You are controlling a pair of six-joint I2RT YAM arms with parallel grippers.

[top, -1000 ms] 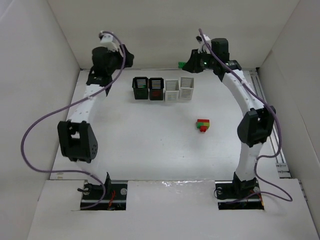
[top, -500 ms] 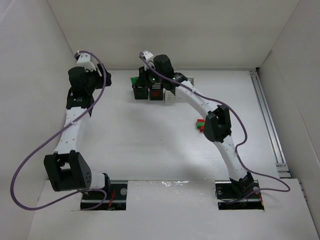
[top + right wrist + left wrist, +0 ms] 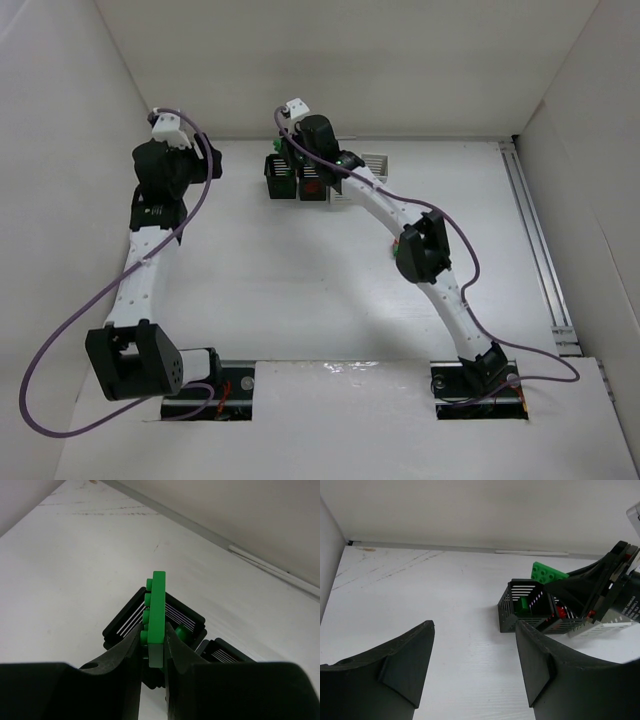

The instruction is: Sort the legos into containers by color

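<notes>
A: Where's the green lego plate [image 3: 159, 620]?
B: Pinched on edge in the right gripper [image 3: 154, 642], just above the leftmost black basket [image 3: 506, 607], which holds a green brick [image 3: 522, 605].
A: And the left gripper [image 3: 474, 625]?
B: Jaws apart, empty, well left of that basket.
A: The room?
B: A white table [image 3: 280, 280] and white walls [image 3: 400, 60] all round, with a metal rail [image 3: 535, 240] far right of the basket.

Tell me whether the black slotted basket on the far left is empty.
Not empty. The left wrist view shows a green lego brick lying inside the black slotted basket, visible over its slotted wall.
</notes>
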